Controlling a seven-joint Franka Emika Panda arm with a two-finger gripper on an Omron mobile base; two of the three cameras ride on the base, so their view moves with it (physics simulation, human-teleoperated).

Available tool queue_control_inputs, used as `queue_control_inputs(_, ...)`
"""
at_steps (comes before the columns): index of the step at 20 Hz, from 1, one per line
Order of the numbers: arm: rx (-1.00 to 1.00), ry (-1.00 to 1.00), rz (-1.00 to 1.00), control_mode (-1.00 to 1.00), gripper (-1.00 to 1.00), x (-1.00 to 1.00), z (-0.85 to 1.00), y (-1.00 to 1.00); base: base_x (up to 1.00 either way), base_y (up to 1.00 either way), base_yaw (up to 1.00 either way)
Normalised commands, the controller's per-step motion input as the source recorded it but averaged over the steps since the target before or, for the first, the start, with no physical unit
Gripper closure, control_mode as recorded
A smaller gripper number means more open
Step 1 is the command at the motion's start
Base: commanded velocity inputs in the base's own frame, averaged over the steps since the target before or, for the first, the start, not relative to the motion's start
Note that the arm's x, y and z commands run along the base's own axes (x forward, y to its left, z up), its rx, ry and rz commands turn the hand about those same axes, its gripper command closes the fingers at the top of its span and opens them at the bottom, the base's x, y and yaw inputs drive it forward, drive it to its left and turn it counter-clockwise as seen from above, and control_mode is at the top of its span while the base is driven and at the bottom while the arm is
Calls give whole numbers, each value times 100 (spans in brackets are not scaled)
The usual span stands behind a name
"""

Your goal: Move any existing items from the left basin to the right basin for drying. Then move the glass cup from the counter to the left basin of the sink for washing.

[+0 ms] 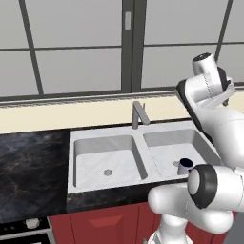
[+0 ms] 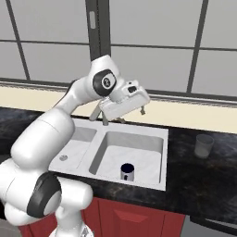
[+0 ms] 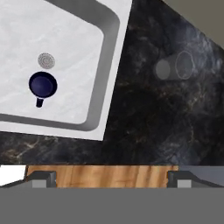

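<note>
A: The glass cup (image 2: 203, 145) stands upright on the counter (image 2: 203, 178), right of the right basin (image 2: 139, 155).

B: We see our gripper (image 3: 112, 177) high above, empty, fingers spread wide, the cup well ahead.

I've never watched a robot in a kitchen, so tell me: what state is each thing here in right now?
Gripper: open, holding nothing, raised above the sink.
Glass cup: upright on the counter, right of the sink, untouched.
Blue cup: upright in the right basin.
Left basin: nothing in it.
Faucet: no water seen running.
</note>
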Motion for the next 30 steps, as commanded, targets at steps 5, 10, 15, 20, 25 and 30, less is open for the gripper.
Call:
queue_control_inputs(5, -18, 25, 0, -100, -100, 0, -11, -37, 0, 0, 0)
queue_control_inputs(10, 4, 13, 0, -100, -100, 0, -18, -52, 0, 0, 0)
queue_control_inputs(15, 17, 2, 1, -100, -100, 2, -28, -49, 0, 0, 0)
queue_control_inputs(20, 12, 0, 2, -100, -100, 7, -30, -46, 0, 0, 0)
queue_control_inputs(25, 0, 0, 2, -100, -100, 9, -19, -39, 0, 0, 0)
queue_control_inputs(30, 1, -4, 8, -100, -100, 22, -23, -30, 0, 0, 0)
